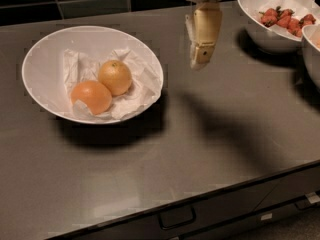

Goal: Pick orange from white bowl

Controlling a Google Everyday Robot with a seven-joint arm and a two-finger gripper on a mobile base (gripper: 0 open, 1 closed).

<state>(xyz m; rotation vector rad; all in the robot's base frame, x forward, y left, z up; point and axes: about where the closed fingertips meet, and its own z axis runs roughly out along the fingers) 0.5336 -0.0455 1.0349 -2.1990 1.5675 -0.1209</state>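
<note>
The white bowl [45,54] stands on the dark counter at the left, lined with crumpled white paper. In it lies the orange [115,77], pale and yellowish, with a small dark dimple on top. A deeper reddish-orange fruit [91,96] touches it at its front left. My gripper [199,61] hangs from the top of the camera view, pointing down, to the right of the bowl's rim and above the counter. It is apart from the bowl and holds nothing that I can see.
A white bowl with red berries [272,19] stands at the back right. Another bowl's rim [312,49] shows at the right edge. A tiled wall runs along the back. The counter's front edge has drawers with handles [176,218] below.
</note>
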